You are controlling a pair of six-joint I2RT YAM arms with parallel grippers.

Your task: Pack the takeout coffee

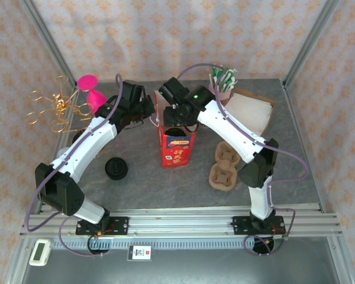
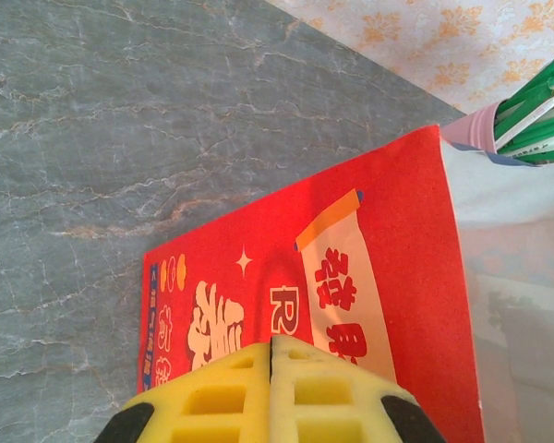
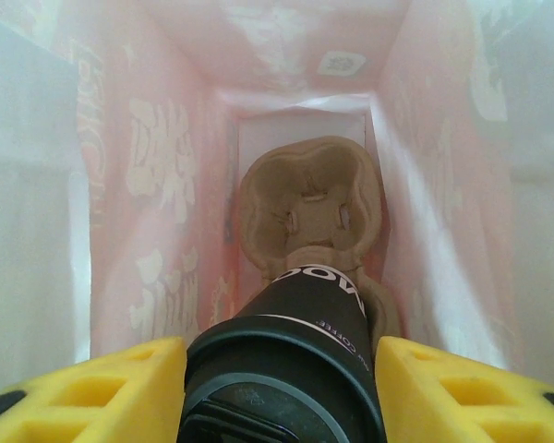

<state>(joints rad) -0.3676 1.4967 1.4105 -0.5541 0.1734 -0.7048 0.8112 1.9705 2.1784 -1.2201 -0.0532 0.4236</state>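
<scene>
A red paper bag [image 1: 177, 148] with printed characters stands upright mid-table; its outer face [image 2: 286, 277] lies under my left gripper [image 2: 270, 346]. That gripper [image 1: 147, 111] is shut at the bag's left top edge, its yellow pads pressed together beside the rim. My right gripper [image 3: 282, 388] reaches down inside the bag [image 3: 148, 166], closing on a black lidded coffee cup [image 3: 295, 323]. The cup tilts, and its base meets the near pocket of a brown cardboard cup carrier [image 3: 309, 198] on the bag's bottom. The far pocket is empty.
A second cardboard carrier [image 1: 223, 168] lies right of the bag. A black round piece [image 1: 116, 168] sits at the front left. At the back are a pink cup [image 1: 94, 97], a gold wire stand [image 1: 53, 106], a cup of green straws [image 1: 223, 83] and a flat box [image 1: 251, 112].
</scene>
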